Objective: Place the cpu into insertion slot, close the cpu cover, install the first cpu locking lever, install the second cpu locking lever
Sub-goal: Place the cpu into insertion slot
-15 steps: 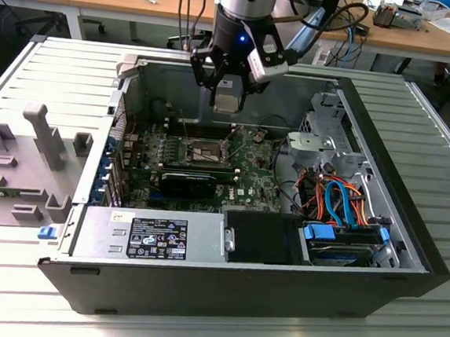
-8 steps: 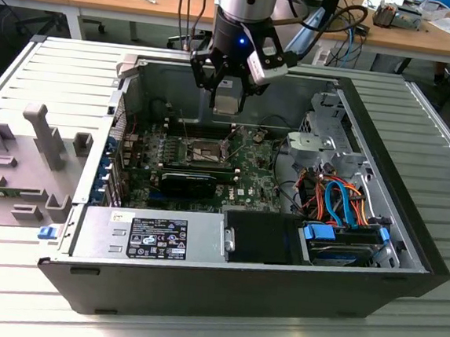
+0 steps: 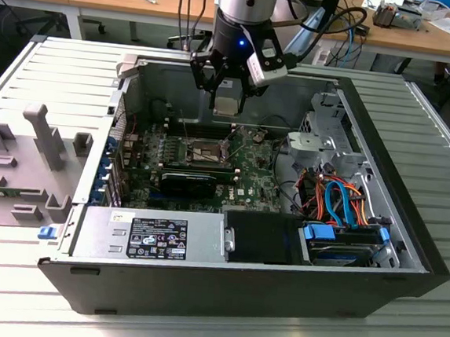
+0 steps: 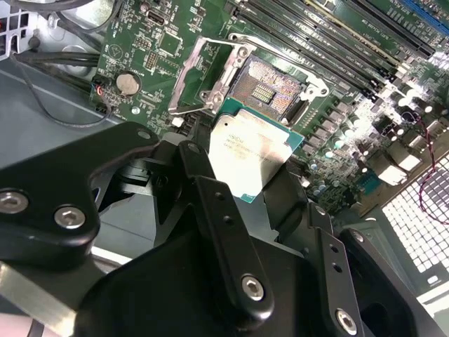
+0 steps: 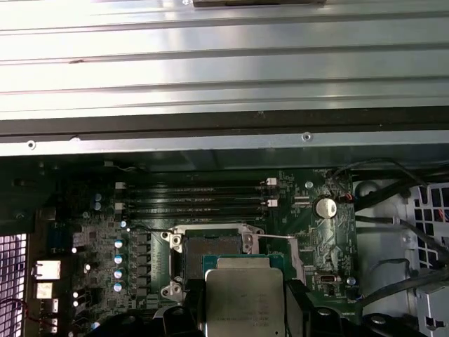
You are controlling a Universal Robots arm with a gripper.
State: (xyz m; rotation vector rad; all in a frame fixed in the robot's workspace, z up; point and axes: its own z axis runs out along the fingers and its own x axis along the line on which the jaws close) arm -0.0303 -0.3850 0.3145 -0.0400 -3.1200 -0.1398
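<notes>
I am looking at the cpu [image 4: 249, 151], a small flat square chip with a dull silver top and a thin green edge. It is hanging in the air just above the insertion slot [image 4: 270, 88], not yet seated. The hand [image 4: 238, 175] is grasping it, with black fingers [image 4: 193, 165] pinching two opposite edges. In the first wrist view the cpu [image 5: 243, 298] is sitting just short of the open insertion slot [image 5: 210, 253], whose dark centre is lying exposed. The cpu cover [image 4: 186, 77], a thin silvery frame, is standing flipped up beside the socket. I am judging the chip to be light and rigid but fragile. Its metal top is probably slippery, and the underside contacts and the socket pins are easy to damage. The bare side edges look like the right place to hold it, keeping it level and pressing gently. In the exterior view the hand [image 3: 227, 98] is hovering over the green board [image 3: 248, 170], inside an open computer case [image 3: 238, 288] lying on its side. The case is resting on a ribbed metal tabletop [image 3: 52, 67], with a grey parts fixture [image 3: 21, 151] lying at the exterior view's left.
</notes>
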